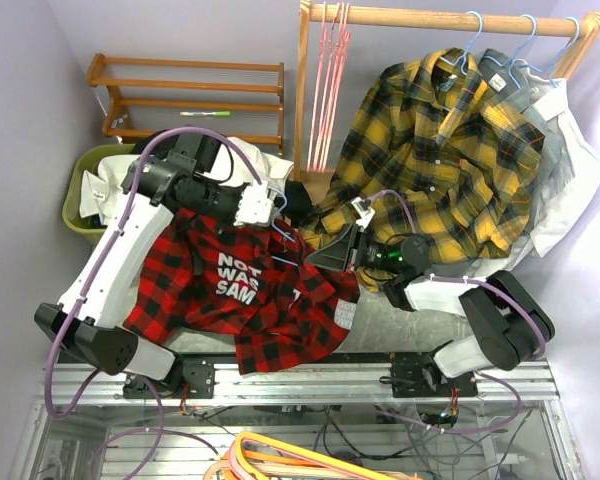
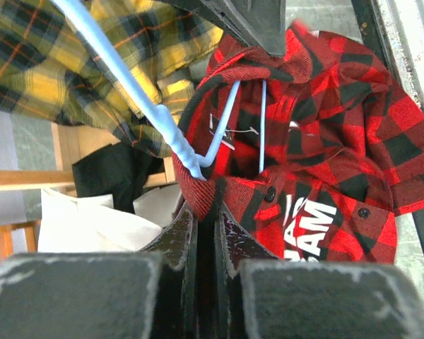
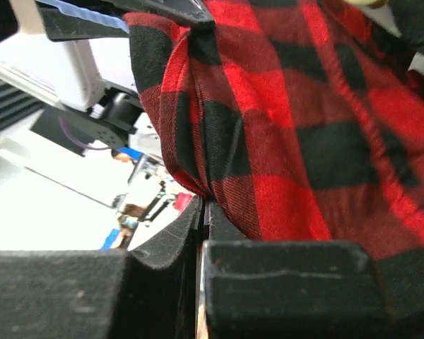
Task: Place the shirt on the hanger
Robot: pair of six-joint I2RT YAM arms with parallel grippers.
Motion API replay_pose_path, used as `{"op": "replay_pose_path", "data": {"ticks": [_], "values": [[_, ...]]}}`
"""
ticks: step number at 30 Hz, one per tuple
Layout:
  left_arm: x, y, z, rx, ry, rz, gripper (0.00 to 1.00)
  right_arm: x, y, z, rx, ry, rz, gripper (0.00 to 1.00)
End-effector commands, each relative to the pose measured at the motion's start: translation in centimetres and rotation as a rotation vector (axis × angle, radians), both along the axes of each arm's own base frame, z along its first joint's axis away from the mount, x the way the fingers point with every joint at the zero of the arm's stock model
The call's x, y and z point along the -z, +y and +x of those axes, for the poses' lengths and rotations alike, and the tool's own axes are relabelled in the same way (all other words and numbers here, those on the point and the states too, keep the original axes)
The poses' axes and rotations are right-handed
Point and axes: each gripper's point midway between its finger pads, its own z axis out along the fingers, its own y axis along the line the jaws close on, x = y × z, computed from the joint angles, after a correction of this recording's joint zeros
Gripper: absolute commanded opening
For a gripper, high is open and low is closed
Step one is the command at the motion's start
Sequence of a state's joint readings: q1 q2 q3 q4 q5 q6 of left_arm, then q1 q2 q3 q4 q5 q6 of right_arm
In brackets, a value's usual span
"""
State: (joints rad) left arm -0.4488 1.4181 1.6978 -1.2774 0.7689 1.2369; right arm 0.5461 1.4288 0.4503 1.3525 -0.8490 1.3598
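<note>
The red-and-black plaid flannel shirt [image 1: 250,300], lying near and left of centre, is pinched by the left gripper [image 2: 205,212] and the right gripper [image 3: 201,208], and is best held taut while the thin light-blue wire hanger [image 2: 162,123] is threaded in.

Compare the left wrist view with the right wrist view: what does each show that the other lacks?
Left wrist only: the hanger wire running into the collar, the white letters, and the yellow plaid shirt. Right wrist only: the left arm in white; a bluish strip at the top edge might be the hanger. Both: the shirt pinched in that view's own shut pincer, the left pincer and the right pincer.
</note>
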Motion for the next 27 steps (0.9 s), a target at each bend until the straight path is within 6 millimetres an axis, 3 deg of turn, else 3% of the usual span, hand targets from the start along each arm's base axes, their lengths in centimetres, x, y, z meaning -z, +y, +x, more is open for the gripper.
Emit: {"op": "replay_pose_path", "data": {"ticks": [1,7,10,14,15,16,17,23,26,27], "values": [[-4.1,-1.0,-2.9,0.240,-0.089,-0.202,0.07,-5.9,-2.4,-4.0,-0.103,-0.196,0.222,0.00],[-4.0,1.3,-3.1,0.224,-0.126,-0.234,0.07,-5.6,-6.1,-0.8,0.030,-0.126,0.202,0.00],[-3.7,1.3,-3.5,0.236,-0.127,-0.249,0.07,-4.8,-6.1,-0.7,-0.021,-0.092,0.156,0.02],[-4.3,0.9,-3.6,0.262,-0.151,-0.282,0.07,-4.9,-6.0,-1.2,-0.055,-0.122,0.133,0.52],[-4.5,0.9,-3.5,0.265,-0.159,-0.284,0.07,-5.3,-6.0,-1.4,-0.061,-0.142,0.134,0.69],[-4.6,0.9,-3.4,0.265,-0.160,-0.285,0.07,-5.9,-6.1,-1.7,-0.068,-0.168,0.136,0.93],[-4.6,0.9,-3.3,0.263,-0.163,-0.283,0.07,-6.3,-6.1,-1.9,-0.074,-0.186,0.134,0.99],[-3.6,1.2,-3.0,0.252,-0.158,-0.241,0.07,-6.8,-6.1,-2.0,0.018,-0.407,0.006,1.00],[-2.9,1.5,-2.6,0.229,-0.140,-0.213,0.07,-4.6,-5.7,1.2,0.282,-0.611,-0.273,1.00],[-2.6,1.6,-2.5,0.222,-0.134,-0.204,0.07,-3.4,-5.3,1.1,0.346,-0.691,-0.382,1.00]]}}
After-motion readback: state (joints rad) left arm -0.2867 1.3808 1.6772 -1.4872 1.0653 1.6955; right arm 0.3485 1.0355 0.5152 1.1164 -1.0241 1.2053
